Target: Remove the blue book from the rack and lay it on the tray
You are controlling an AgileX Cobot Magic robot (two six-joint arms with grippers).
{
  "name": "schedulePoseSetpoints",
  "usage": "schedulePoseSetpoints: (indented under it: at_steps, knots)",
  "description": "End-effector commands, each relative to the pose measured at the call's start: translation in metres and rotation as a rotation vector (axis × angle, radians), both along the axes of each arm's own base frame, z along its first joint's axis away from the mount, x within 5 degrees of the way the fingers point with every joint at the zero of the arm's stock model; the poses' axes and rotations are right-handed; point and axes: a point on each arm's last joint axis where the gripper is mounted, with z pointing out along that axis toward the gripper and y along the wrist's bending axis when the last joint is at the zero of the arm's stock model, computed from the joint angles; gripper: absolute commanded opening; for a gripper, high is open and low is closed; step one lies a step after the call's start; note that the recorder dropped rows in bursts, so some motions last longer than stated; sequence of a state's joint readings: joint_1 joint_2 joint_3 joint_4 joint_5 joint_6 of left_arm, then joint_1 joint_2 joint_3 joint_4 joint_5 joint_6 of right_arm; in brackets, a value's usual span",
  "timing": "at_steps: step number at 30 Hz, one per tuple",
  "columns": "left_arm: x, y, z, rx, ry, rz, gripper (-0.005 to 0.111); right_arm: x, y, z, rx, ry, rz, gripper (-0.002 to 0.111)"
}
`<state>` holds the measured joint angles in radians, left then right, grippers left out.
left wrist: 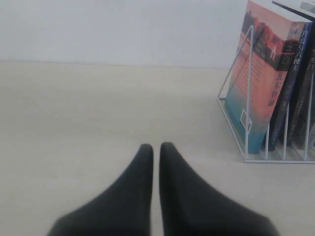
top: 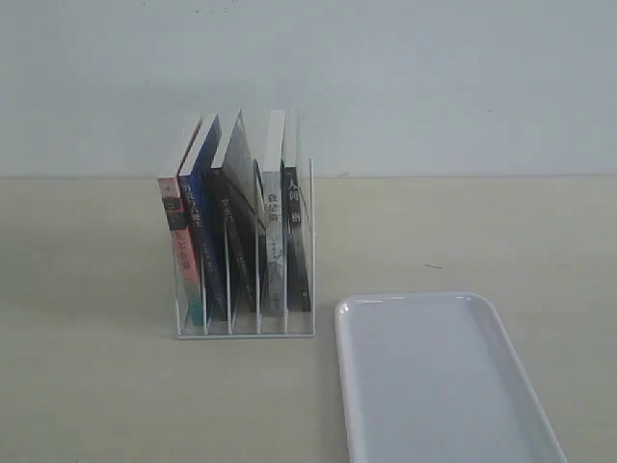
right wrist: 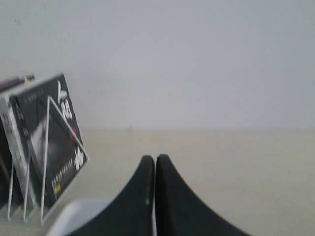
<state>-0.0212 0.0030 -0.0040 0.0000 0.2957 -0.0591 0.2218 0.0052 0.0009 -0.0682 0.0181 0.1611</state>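
The blue book (top: 199, 241) stands upright in the white wire rack (top: 246, 333), second slot from the left, its dark blue spine facing me. In the left wrist view the blue book (left wrist: 290, 83) shows only its spine, behind a pink-and-teal book in the rack (left wrist: 248, 98). The long white tray (top: 443, 386) lies empty on the table, right of the rack and nearer to me. My left gripper (left wrist: 156, 147) is shut and empty, low over bare table well short of the rack. My right gripper (right wrist: 155, 160) is shut and empty high above the table. Neither gripper shows in the exterior view.
Other books fill the rack: a pink-and-teal one (top: 178, 251) at the far left, a black-spined one (top: 236, 246), a pale-spined one (top: 274, 241) and a black one (top: 297, 241) at the right end. A plain pale wall stands behind the beige table (top: 463, 231).
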Motion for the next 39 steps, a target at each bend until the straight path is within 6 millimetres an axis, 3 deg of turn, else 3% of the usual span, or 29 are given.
schedulePoseSetpoints:
  at_steps: [1, 5, 8, 9, 10, 11, 12, 13, 15, 17, 20, 23, 27, 29, 39]
  knots:
    - [0.000, 0.000, -0.001, -0.009, 0.002, -0.001, 0.004, -0.007, 0.000, 0.028, 0.071, -0.311, 0.021, 0.000]
    - [0.000, 0.000, -0.001, -0.009, 0.002, -0.001, 0.004, -0.030, -0.004, 0.062, 0.217, -0.746, 0.062, 0.000]
    - [0.000, 0.000, -0.001, -0.009, 0.002, -0.001, 0.004, -0.039, -0.009, 0.091, 0.280, -0.777, 0.051, 0.000]
    - [0.000, 0.000, -0.001, -0.009, 0.002, -0.001, 0.004, -0.041, -0.009, 0.105, 0.274, -0.748, 0.050, 0.000]
    - [0.000, 0.000, -0.001, -0.009, 0.002, -0.001, 0.004, -0.039, -0.009, 0.134, 0.243, -0.641, 0.043, 0.000]
    - [0.000, 0.000, -0.001, -0.009, 0.002, -0.001, 0.004, -0.036, -0.008, 0.146, 0.229, -0.569, 0.039, 0.000]
    - [0.000, 0.000, -0.001, -0.009, 0.002, -0.001, 0.004, -0.021, -0.005, 0.168, 0.179, -0.333, 0.024, 0.000]
    - [0.000, 0.000, -0.001, -0.009, 0.002, -0.001, 0.004, -0.006, -0.002, 0.177, 0.126, -0.124, 0.009, 0.000]
    - [0.000, 0.000, -0.001, -0.009, 0.002, -0.001, 0.004, 0.031, 0.006, 0.170, 0.004, 0.421, -0.021, 0.000]
    - [0.000, 0.000, -0.001, -0.009, 0.002, -0.001, 0.004, 0.059, 0.012, 0.157, -0.059, 0.695, -0.036, 0.000]
    - [0.000, 0.000, -0.001, -0.009, 0.002, -0.001, 0.004, 0.089, 0.018, 0.139, -0.119, 0.835, -0.045, 0.000]
    - [0.000, 0.000, -0.001, -0.009, 0.002, -0.001, 0.004, 0.123, 0.029, 0.127, -0.161, 0.843, 0.006, 0.000]
    - [0.000, 0.000, -0.001, -0.009, 0.002, -0.001, 0.004, 0.136, 0.046, 0.127, -0.070, 0.822, 0.134, 0.000]
    - [0.000, 0.000, -0.001, -0.009, 0.002, -0.001, 0.004, 0.147, 0.066, 0.129, -0.104, 0.861, 0.279, 0.000]
    - [0.000, 0.000, -0.001, -0.009, 0.002, -0.001, 0.004, 0.194, 0.166, 0.145, -0.282, 0.855, 0.495, 0.000]
